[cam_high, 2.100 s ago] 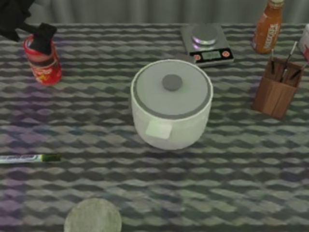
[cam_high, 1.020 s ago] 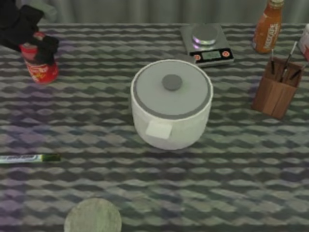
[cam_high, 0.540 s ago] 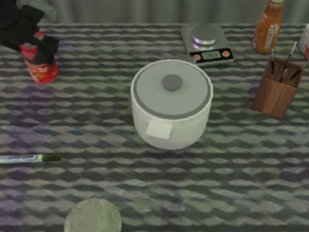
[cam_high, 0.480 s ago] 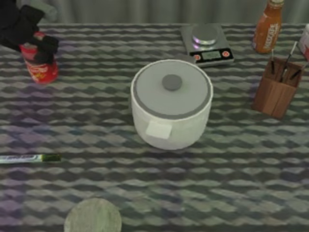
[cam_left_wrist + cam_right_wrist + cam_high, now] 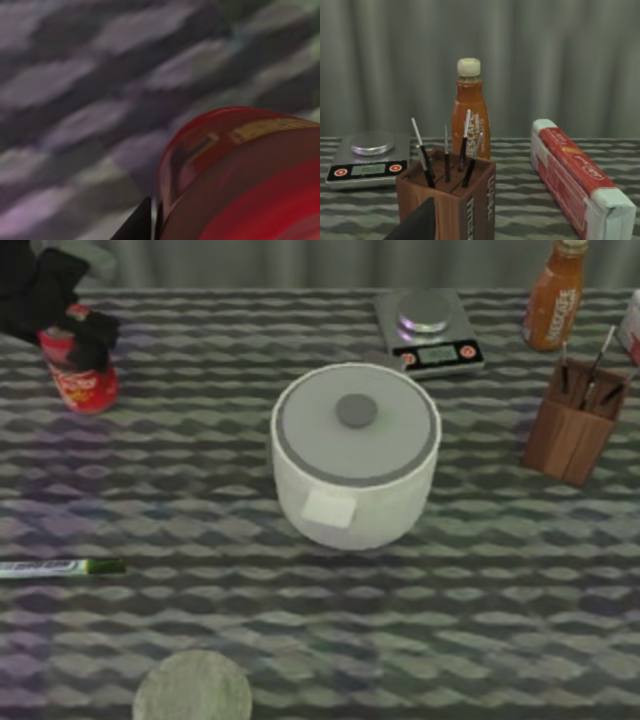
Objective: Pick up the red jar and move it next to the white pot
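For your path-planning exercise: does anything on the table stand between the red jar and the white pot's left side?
Nothing visible does. The red jar, with the left gripper on it, stands at the far left; only bare patterned table lies between it and the white pot.

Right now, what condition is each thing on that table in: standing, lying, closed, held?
red jar: upright at the far left, lid on, left hand around its top.
white pot: mid-table, lid on.
sauce bottle: upright, capped.
wooden holder: upright, thin sticks inside.
scale: nothing on its plate.
red and white box: lying flat.
pen: lying flat.
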Controlling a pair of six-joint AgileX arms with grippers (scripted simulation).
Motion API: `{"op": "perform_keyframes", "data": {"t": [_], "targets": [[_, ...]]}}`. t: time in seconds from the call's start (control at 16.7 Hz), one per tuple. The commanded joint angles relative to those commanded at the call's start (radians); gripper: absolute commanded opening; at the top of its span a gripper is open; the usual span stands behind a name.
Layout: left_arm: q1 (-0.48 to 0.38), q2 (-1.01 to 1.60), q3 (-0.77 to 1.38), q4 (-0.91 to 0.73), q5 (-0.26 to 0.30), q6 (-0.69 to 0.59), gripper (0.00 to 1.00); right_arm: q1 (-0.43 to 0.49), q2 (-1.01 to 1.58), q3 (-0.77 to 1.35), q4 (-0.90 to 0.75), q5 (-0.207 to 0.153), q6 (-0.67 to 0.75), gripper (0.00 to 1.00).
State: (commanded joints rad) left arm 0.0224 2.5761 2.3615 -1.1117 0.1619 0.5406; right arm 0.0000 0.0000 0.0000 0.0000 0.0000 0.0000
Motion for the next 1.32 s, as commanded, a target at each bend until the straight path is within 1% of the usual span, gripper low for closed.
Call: {"op": "perform_keyframes", "data": {"t": [0.54,0.66,0.96,1.14,1.32], "targets": [[0.027,-0.455,-0.446,-0.009,-0.003,0.008,0.0,0.0,0.0,0.0,0.0,0.0,0.0,1.0],[0.03,-0.493,-0.485,-0.01,-0.003,0.009,0.0,0.0,0.0,0.0,0.0,0.0,0.0,1.0],[0.023,-0.494,-0.486,-0.009,-0.004,0.009,0.0,0.0,0.0,0.0,0.0,0.0,0.0,1.0],[-0.009,-0.508,-0.522,0.019,-0.026,-0.055,0.0,0.0,0.0,0.0,0.0,0.0,0.0,1.0],[-0.077,-0.535,-0.601,0.076,-0.071,-0.212,0.0,0.0,0.0,0.0,0.0,0.0,0.0,1.0]]}}
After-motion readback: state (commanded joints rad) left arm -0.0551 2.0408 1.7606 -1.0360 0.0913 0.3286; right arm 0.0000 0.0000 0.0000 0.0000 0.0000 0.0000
